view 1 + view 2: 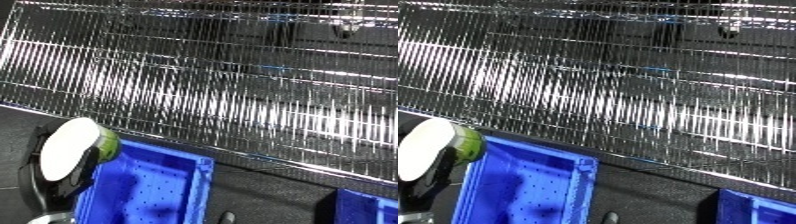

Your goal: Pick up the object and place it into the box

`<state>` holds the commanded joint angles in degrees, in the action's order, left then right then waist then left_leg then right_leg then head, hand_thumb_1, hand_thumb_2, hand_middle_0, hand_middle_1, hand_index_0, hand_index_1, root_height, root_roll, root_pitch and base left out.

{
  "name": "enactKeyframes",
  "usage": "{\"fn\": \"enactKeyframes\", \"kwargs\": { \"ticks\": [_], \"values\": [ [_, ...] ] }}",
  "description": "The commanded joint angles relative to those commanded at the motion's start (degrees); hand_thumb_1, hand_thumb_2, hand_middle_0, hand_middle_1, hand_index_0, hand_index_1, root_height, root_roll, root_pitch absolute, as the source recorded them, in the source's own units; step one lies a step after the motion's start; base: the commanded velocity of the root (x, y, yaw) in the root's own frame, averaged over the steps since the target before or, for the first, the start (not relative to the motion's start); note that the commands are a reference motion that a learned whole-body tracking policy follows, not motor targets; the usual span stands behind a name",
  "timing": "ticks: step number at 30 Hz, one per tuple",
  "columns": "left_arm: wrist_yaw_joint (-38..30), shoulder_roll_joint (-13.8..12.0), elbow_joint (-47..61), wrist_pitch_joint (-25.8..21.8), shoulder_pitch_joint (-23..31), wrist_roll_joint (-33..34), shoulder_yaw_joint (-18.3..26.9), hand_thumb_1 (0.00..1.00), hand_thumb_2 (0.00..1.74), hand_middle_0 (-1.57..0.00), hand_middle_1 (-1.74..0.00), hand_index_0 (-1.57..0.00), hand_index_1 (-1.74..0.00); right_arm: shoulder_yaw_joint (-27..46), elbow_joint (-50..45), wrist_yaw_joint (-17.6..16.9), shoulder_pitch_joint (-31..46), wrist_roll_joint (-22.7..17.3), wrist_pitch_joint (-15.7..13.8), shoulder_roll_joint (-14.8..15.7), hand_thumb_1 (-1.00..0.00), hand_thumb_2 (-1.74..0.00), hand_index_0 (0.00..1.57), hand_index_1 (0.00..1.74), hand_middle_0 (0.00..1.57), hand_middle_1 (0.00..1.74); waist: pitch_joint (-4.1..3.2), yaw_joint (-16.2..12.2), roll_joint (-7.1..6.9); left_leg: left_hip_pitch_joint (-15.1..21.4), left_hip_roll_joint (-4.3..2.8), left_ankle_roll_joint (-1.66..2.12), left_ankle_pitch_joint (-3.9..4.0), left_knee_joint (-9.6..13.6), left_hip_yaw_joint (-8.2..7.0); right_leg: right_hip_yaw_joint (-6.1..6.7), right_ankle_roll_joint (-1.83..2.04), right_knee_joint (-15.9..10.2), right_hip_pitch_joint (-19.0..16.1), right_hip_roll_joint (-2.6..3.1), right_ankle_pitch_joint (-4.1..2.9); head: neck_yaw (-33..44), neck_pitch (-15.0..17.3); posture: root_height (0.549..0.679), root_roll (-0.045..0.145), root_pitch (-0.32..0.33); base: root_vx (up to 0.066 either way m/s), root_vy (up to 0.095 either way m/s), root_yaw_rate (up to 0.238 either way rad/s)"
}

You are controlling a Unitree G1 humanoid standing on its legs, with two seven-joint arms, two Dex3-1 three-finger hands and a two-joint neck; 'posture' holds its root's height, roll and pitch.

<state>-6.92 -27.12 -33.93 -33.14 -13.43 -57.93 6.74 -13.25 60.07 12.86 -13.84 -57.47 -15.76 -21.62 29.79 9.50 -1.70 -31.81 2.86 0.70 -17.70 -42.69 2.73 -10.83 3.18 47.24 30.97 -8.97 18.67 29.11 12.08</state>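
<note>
A green round container with a white lid [71, 148] is held up at the lower left, its white face turned toward me. My left hand [43, 182] is shut on it, with black fingers [87, 161] curled round its edge. It hangs over the left rim of a blue bin [191, 187] with a perforated floor. The hand and container hide only a part of the bin's left side. My right hand does not show in either view.
A chrome wire shelf [231, 90] fills the upper part of both views, just behind the bin. A second blue bin [373, 207] sits at the lower right corner. A dark surface [266, 195] lies between the bins. A small dark tip [227, 217] shows at the lower edge.
</note>
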Motion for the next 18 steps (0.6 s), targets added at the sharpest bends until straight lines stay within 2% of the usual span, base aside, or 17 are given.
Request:
{"fn": "enactKeyframes", "kwargs": {
  "ticks": [6,11,18],
  "values": [
    [1.4,-2.3,-11.8,2.3,0.4,-5.2,1.9,1.00,1.74,-1.57,-1.74,-1.57,-1.74,-0.1,2.4,1.8,0.1,-0.9,-0.6,0.2,0.00,0.00,0.00,0.00,0.00,0.00,0.00,0.1,-0.74,0.4,-0.28,-0.08,0.46,0.6,0.05,-0.39,-0.33,0.2,-0.8,-0.13,1.01,9.3,0.2,0.628,0.033,0.076,0.020,-0.015,0.053],
    [7.6,-3.3,-20.8,7.7,-0.3,-12.9,4.2,1.00,1.74,-1.57,-1.74,-1.57,-1.74,-0.3,4.0,3.3,0.3,-0.8,-0.8,0.3,0.00,0.00,0.00,0.00,0.00,0.00,0.00,-0.3,-1.77,0.6,-0.73,-0.15,0.64,1.0,-0.05,-0.21,-0.51,0.2,-1.1,0.32,1.52,13.3,0.9,0.628,0.030,0.077,0.014,0.000,0.010],
    [13.4,-4.3,-29.7,11.3,-1.2,-16.8,6.1,0.65,1.13,-1.02,-1.13,-1.02,-1.13,-0.6,5.1,4.5,0.3,-0.1,-0.9,0.1,0.00,0.00,0.00,0.00,0.00,0.00,0.00,-0.9,-2.95,0.8,-1.34,-0.05,0.98,1.8,-0.15,0.16,-0.75,-0.4,-1.4,1.08,1.77,14.7,2.0,0.629,0.027,0.078,0.003,0.008,-0.017]
  ]
}}
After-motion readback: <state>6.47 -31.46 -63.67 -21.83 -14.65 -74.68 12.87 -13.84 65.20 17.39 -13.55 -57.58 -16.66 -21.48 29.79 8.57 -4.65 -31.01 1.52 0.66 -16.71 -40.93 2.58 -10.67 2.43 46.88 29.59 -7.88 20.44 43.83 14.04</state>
